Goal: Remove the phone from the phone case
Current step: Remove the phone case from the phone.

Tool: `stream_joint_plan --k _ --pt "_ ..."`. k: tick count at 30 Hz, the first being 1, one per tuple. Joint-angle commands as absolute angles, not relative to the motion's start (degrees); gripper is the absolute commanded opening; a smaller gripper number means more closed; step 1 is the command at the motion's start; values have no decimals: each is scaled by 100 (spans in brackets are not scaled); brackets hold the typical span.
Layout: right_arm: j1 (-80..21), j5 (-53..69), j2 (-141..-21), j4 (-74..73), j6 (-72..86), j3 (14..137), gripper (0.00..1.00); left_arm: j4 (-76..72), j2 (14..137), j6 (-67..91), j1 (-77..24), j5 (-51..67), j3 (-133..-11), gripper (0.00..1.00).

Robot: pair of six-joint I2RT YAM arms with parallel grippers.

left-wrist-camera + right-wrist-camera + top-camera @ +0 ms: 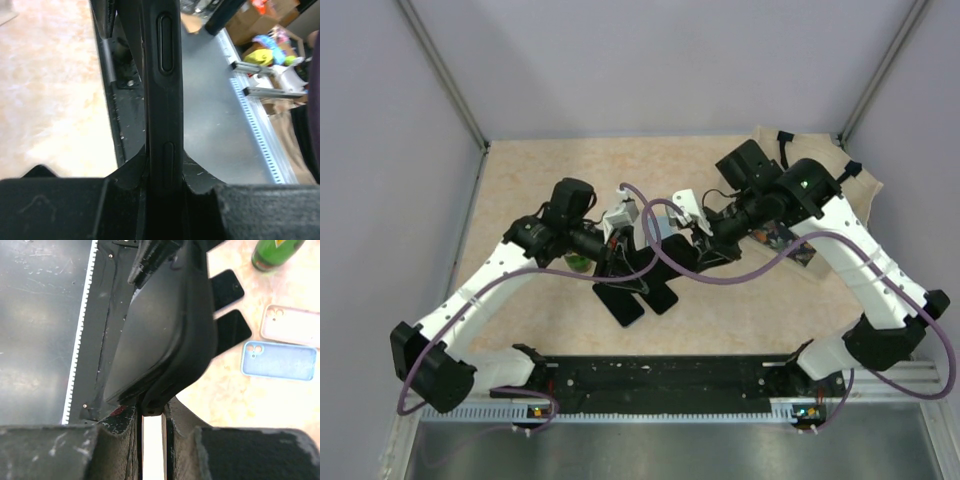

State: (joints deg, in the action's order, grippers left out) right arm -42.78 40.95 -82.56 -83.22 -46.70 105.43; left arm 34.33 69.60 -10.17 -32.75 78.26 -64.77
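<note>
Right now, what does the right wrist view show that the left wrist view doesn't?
Right wrist only: blue phone case, pink phone case, green bottle and two black phones. Left wrist only: the side edge of the black phone case with button covers, and cardboard boxes beyond the table. Both: the black phone case clamped, by the right gripper in one, the left gripper in the other.

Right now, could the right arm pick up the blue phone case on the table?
Probably not yet: the right gripper is shut on the black phone case. The blue phone case lies uncovered nearby, so only that grip hinders it.
</note>
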Motion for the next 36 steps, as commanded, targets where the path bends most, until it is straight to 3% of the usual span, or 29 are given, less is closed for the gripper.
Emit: stream_joint_plan --k 1,12,36 --pt "-4149 3920 -8552 -6039 -4308 10591 0 4753 6855 -2564 -3893 7341 -7110 0" --pt "-3981 4482 -8745 -5625 -3455 10503 0 4615 6759 -2682 -4051 6083 -7058 0" --pt "-3964 5203 -9097 -5133 -2479 11030 17 4465 7119 -2681 -4412 4790 -7181 0"
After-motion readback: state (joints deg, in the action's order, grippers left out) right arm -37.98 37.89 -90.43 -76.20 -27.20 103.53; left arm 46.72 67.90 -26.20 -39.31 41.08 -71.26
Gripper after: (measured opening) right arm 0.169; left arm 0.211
